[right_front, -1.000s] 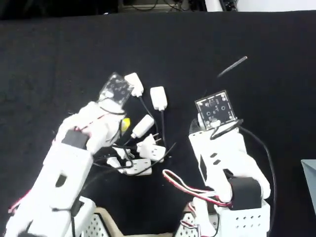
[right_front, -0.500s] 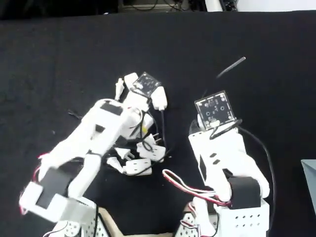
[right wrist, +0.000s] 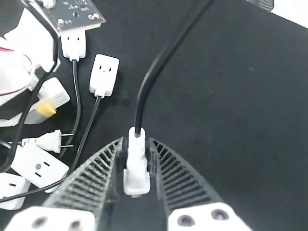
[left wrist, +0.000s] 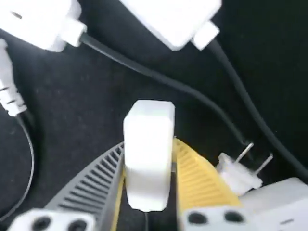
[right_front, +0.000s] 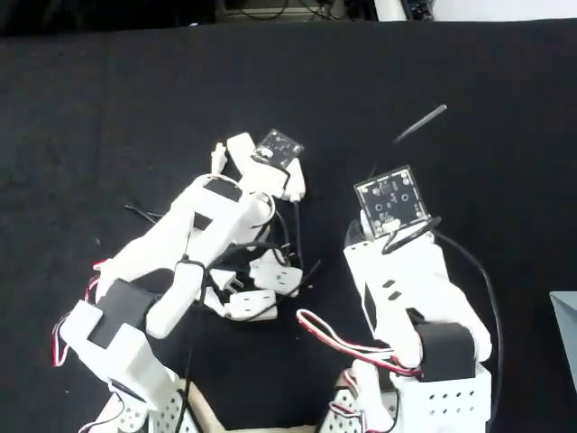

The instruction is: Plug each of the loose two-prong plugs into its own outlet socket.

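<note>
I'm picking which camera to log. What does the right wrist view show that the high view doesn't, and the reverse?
Right wrist view adds: the right claw shut on a white plug with a black cord, and farther off the left claw shut on a white block. High view adds: the right arm from above, a thin dark rod, and a grey object at the right edge. Shared: a white outlet socket on its cord and the left arm.

Left gripper grips a socket; two more sockets lie just beyond it, a loose plug beside it; right gripper grips a plug, right of the pile.
</note>
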